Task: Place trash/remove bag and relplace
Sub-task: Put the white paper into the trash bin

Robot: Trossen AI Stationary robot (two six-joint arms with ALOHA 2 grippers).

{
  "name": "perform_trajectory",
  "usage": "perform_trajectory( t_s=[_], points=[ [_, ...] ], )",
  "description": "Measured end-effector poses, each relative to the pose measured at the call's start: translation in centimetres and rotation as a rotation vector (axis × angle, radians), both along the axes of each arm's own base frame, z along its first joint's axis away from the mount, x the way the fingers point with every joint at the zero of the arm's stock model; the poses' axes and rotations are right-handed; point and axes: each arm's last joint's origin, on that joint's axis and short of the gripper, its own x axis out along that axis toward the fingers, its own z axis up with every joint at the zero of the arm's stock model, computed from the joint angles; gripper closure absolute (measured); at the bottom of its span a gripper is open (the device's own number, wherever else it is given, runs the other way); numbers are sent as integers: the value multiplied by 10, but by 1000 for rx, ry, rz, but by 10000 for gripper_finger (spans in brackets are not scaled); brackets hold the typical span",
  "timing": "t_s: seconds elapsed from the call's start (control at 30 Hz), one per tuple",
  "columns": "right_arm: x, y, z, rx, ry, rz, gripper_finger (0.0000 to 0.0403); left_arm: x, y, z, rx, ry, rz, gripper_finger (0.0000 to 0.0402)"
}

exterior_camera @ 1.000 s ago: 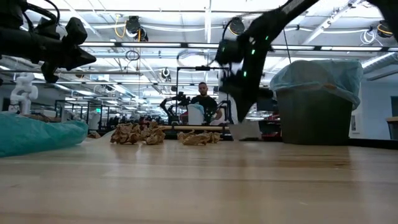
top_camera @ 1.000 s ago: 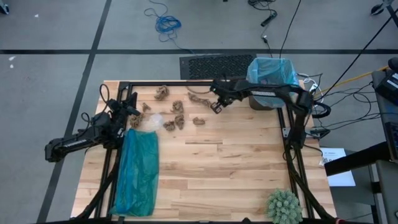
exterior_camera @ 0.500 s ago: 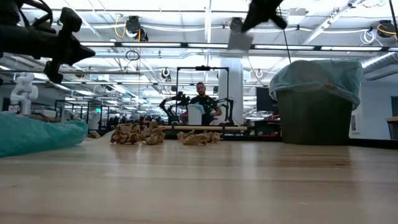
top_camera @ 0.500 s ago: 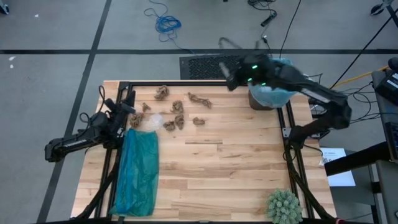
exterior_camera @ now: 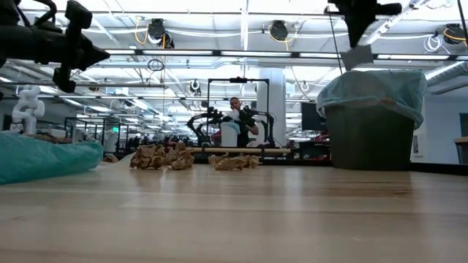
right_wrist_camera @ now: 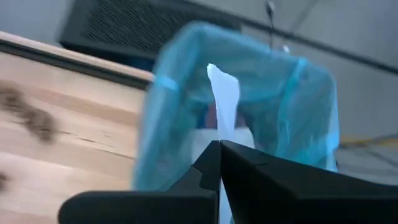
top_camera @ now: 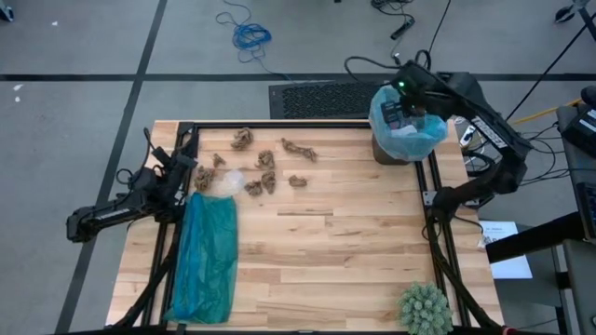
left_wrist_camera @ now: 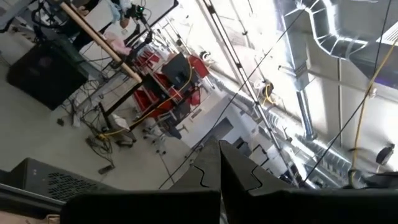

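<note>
Your right gripper hangs over the bag — a crinkly, pale-blue liner in the dark bin — pinching a white paper strip. Brown crumpled scraps lie at the table's back left (left gripper closed, empty).

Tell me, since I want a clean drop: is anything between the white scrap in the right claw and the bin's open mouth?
Nothing visible. The right claw holds the white scrap pinched above the bag lining the bin, whose mouth looks open beneath it.
</note>
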Motion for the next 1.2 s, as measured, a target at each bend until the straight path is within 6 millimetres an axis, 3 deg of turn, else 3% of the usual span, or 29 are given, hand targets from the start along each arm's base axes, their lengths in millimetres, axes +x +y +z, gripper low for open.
perform_trajectory(
  t_s=[0.23,0.33,0.43,0.83,1.07,1.2],
  points=[
    [7,-31,-61,196,33,-35,403,-4,-5,21,125,-26,-87,401],
    [18,-41,-90,285,-56,30,403,-6,-7,35,186,-9,-123,401],
    [31,-43,-103,340,-196,102,403,-8,-8,50,231,20,-135,401],
    [73,-31,-91,417,-610,334,403,-9,-10,103,253,258,-162,401],
    [80,-21,-91,417,-580,428,398,-3,-9,130,269,363,-208,401],
    [79,-21,-90,396,-565,457,368,10,-7,149,263,490,-269,401]
  ],
)
